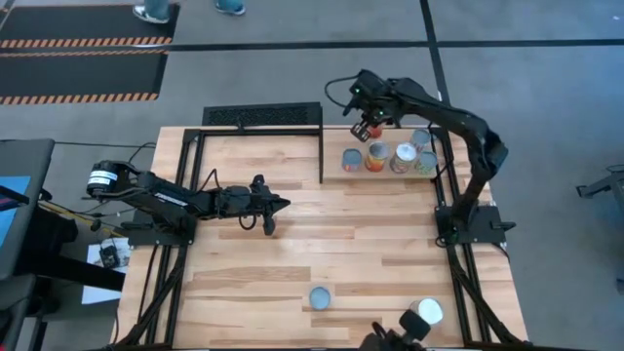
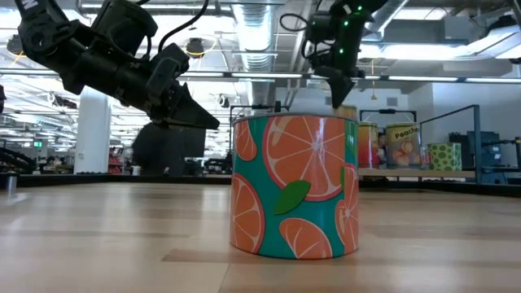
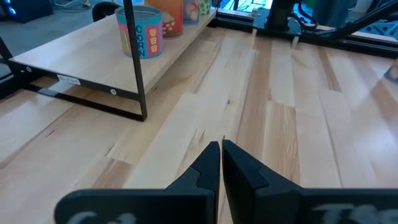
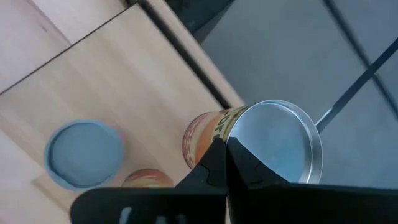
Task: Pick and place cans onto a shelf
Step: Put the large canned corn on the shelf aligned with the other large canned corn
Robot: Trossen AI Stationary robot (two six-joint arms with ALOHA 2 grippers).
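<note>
Grippers are both pinched shut and empty: my right gripper [image 1: 367, 128] is hovering over the far-right cans [image 1: 389, 158], my left gripper [image 1: 285, 203] is waiting mid-table.

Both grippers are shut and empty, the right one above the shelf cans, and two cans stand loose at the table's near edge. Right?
Right: the high view shows two cans loose on the table there. The rest holds: left gripper and right gripper are shut and empty, the right above the shelf cans.
</note>
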